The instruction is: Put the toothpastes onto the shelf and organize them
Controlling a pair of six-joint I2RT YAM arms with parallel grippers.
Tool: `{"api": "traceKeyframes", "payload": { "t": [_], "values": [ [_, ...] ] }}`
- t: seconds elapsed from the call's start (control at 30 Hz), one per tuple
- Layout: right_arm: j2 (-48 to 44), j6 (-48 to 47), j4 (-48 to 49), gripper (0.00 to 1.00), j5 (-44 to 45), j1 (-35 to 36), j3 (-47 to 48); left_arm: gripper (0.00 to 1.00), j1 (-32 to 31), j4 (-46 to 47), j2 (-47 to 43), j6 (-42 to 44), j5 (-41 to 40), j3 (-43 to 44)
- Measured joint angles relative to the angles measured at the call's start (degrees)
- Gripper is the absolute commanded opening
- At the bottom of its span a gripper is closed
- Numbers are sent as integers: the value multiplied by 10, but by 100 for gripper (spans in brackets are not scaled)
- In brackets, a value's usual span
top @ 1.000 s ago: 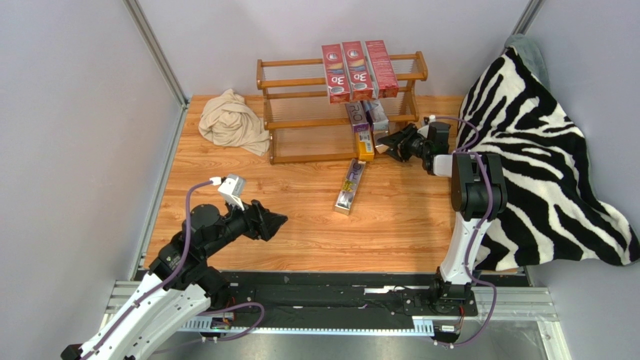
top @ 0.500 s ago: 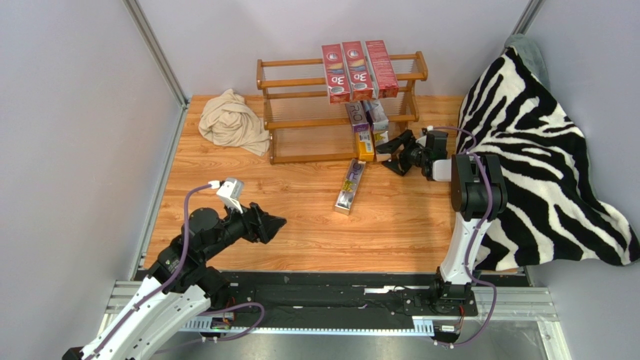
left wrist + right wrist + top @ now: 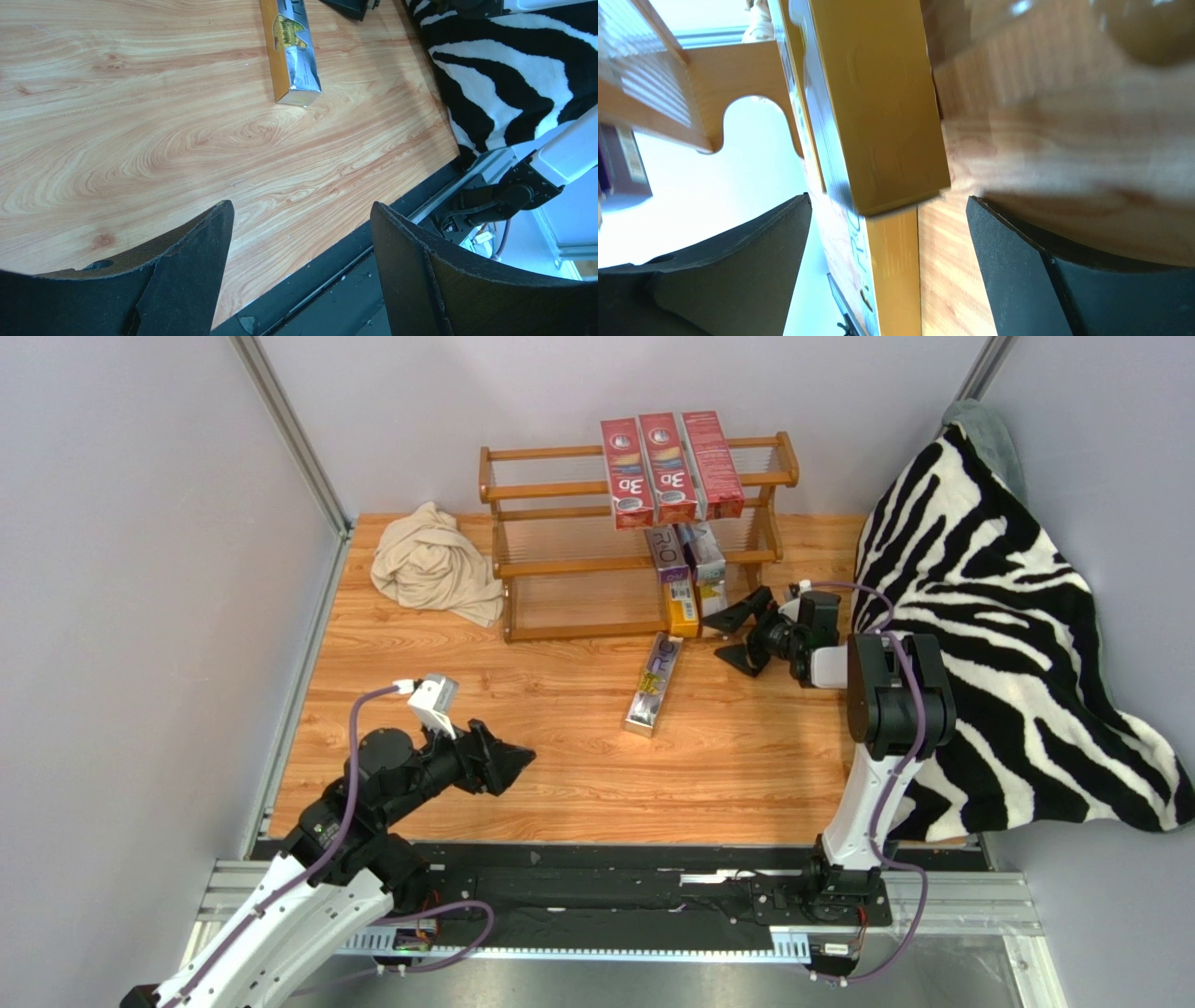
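Observation:
Three red toothpastes (image 3: 671, 465) lie side by side on the top tier of the wooden shelf (image 3: 561, 490). Silver and purple ones (image 3: 683, 553) rest on the tier below, and an orange one (image 3: 682, 608) on the lowest. Another silver carton (image 3: 654, 682) (image 3: 291, 49) lies loose on the table in front. My right gripper (image 3: 739, 633) (image 3: 887, 203) is open at the shelf's right end. A gold-sided carton (image 3: 878, 105) ends between its fingers without touching them. My left gripper (image 3: 515, 753) (image 3: 300, 206) hangs open and empty over the near left table.
A crumpled beige cloth (image 3: 435, 560) lies left of the shelf. A zebra-striped blanket (image 3: 1010, 616) (image 3: 505, 77) covers the right side, close behind my right arm. The black base rail (image 3: 631, 875) runs along the near edge.
My right gripper has opened wide and drawn back slightly toward the near edge from the cartons at the shelf's lower tier. The left arm has drifted a little toward the near edge.

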Motion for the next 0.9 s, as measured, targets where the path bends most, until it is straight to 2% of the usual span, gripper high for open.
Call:
{"api": "traceKeyframes", "payload": {
  "t": [0.2,0.5,0.63,0.9],
  "values": [
    [-31,3,23,93,-13,0,-52,82,0,7,29,3,-4,0],
    [-133,-11,-5,95,-4,0,-132,83,-1,92,213,28,12,15],
    [-205,-25,-31,95,3,0,-166,87,-21,119,338,45,0,75],
    [-381,-68,-137,95,23,0,-213,88,-85,150,618,70,-41,264]
  ]
}}
